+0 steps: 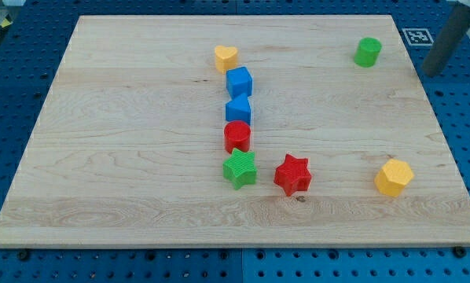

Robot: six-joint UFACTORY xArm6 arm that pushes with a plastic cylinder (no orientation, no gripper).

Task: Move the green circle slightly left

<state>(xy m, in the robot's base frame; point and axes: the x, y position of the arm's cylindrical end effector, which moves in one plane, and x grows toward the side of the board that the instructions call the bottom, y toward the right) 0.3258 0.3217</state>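
Observation:
The green circle (368,52) is a short green cylinder standing near the top right corner of the wooden board (125,157). My rod comes in from the view's top right, and my tip (432,71) is off the board's right edge, to the right of the green circle and a little below it, clearly apart from it.
A column runs down the board's middle: yellow heart (225,57), blue cube (239,81), blue block (238,109), red cylinder (237,136), green star (240,168). A red star (292,174) lies right of the green star. A yellow hexagon (394,177) sits at the lower right.

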